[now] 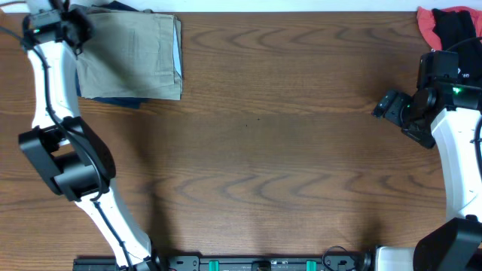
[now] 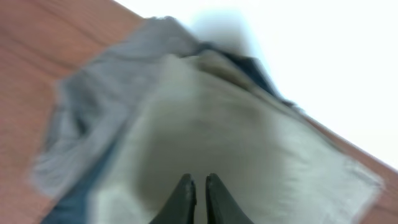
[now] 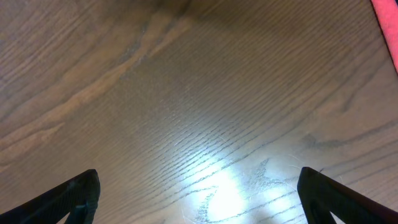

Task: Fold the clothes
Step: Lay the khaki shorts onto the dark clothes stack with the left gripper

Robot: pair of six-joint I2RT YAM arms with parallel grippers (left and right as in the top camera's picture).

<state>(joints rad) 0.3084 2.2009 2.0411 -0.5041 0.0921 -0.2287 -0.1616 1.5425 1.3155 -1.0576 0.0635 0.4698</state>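
The khaki-beige shorts (image 1: pixel 132 56) lie folded in a rectangle at the table's far left, on top of darker folded garments. My left gripper (image 1: pixel 77 31) is over the shorts' left edge. In the blurred left wrist view its fingers (image 2: pixel 199 182) are closed together with nothing between them, well above the shorts (image 2: pixel 249 143). My right gripper (image 1: pixel 385 105) is at the right side of the table, far from the shorts. In the right wrist view its fingers (image 3: pixel 199 193) are wide open over bare wood.
A grey garment (image 2: pixel 99 106) and a navy-blue one (image 1: pixel 124 101) lie under the shorts. A red-and-black garment (image 1: pixel 448 26) sits at the far right corner. The wooden table (image 1: pixel 263 150) spans the view.
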